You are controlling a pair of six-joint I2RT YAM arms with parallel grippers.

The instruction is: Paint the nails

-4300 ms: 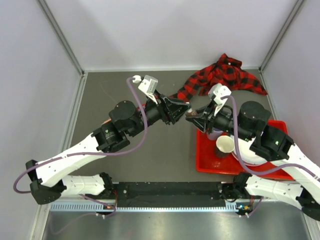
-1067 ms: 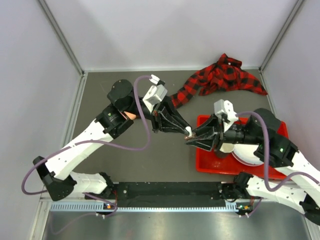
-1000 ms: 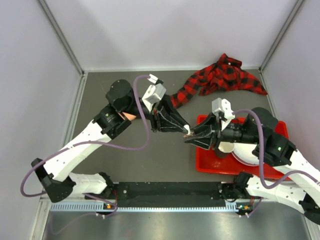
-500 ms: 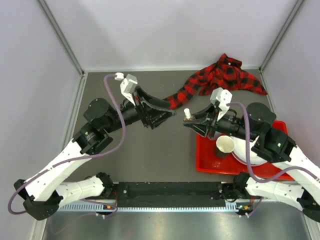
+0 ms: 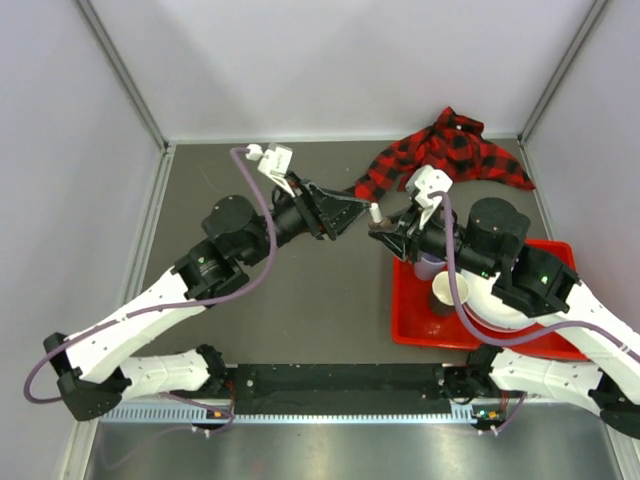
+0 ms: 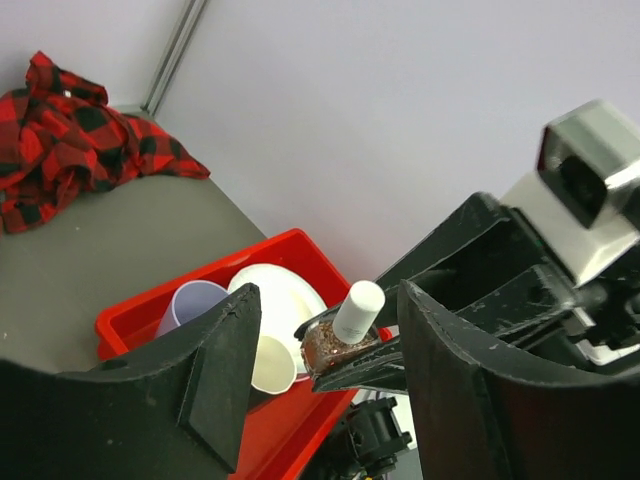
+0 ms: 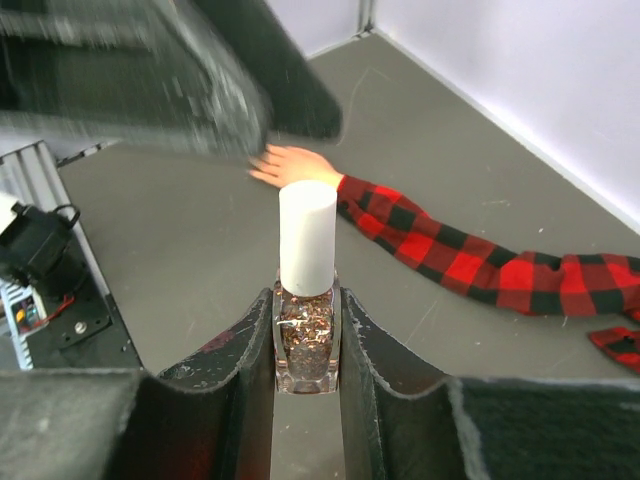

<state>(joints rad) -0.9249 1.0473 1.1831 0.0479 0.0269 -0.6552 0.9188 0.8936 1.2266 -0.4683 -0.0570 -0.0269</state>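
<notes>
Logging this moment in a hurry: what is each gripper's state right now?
Left gripper: jaws open, holding nothing.
Right gripper: jaws shut on the white-capped polish bottle, held upright.

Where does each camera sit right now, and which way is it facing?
Top external: fixed above and behind, looking down at the table; both arms show, open left gripper facing the right gripper shut on the polish bottle.
Left wrist: looks between its own fingers at that bottle, red tray behind.
Right wrist: looks past its fingers and the bottle toward the mannequin hand and plaid sleeve.
Shared: all three show the bottle.
</notes>
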